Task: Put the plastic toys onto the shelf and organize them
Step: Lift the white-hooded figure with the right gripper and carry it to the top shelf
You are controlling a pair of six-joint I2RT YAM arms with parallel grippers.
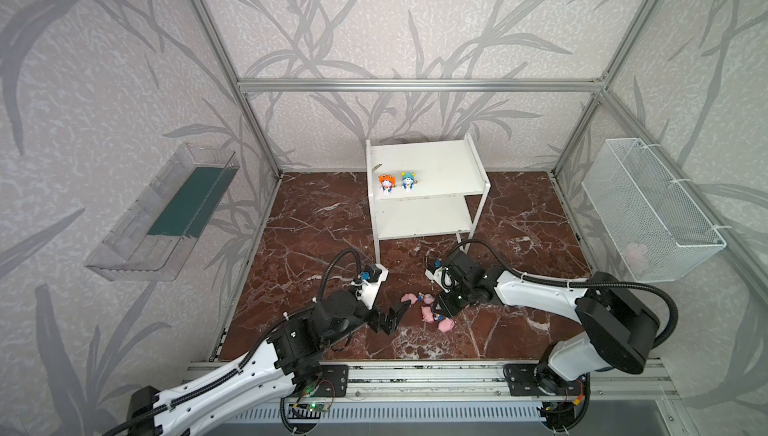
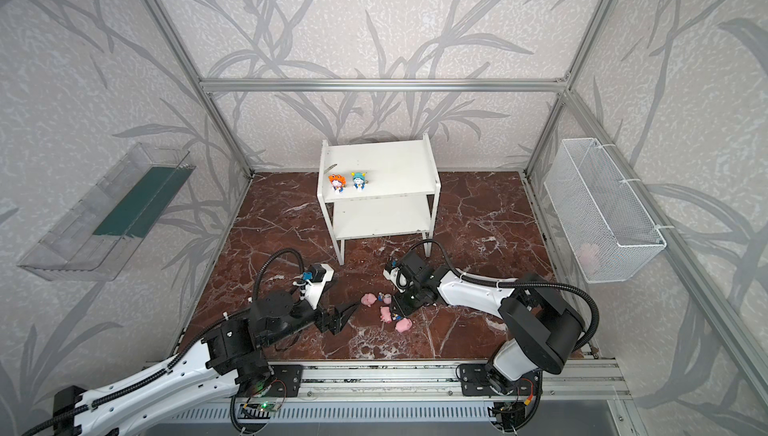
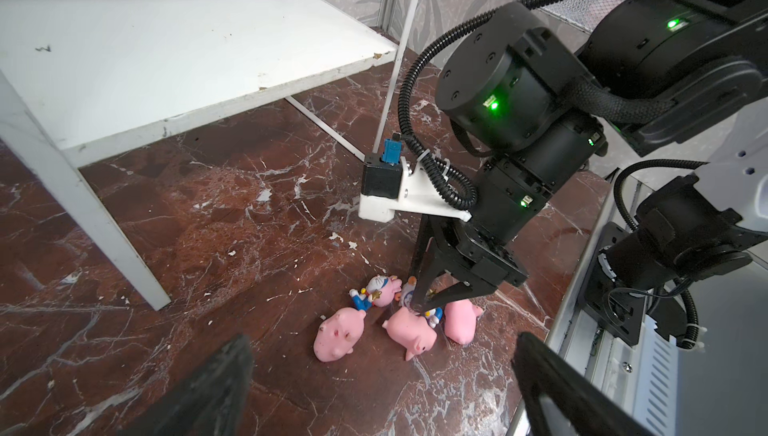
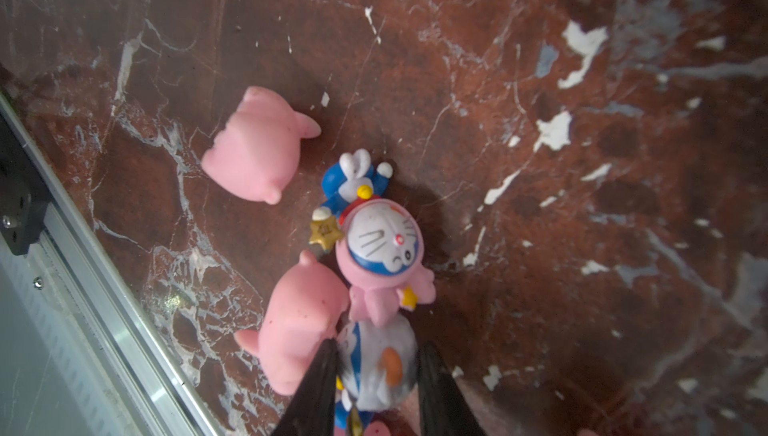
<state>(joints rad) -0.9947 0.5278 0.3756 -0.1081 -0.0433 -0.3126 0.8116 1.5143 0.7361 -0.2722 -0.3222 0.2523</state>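
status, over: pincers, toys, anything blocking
Left pincer open, empty. Right pincer astride white-hooded figurine on tabletop, grip unconfirmed. Pink pig and pink-hooded figurine touching it.

four cartoon figures: two on the shelf (image 1: 440, 159), one in an orange hood (image 1: 386, 183) and one in a teal hood (image 1: 408, 180); two on the floor (image 1: 316, 221), one in a pink hood (image 4: 382, 246) and one in a white cap (image 4: 380, 361). three pink pigs (image 1: 409, 297) (image 1: 427, 313) (image 1: 445, 324) show plainly on the floor. a pink scrap (image 4: 376, 427) at the edge of the right wrist view could be a fourth, cannot tell. one shelf, with two boards. one clear tray (image 1: 137, 246). one wire basket (image 1: 656, 205), holding one blurred pink thing (image 1: 636, 254). two robot arms (image 1: 249, 371) (image 1: 536, 290).
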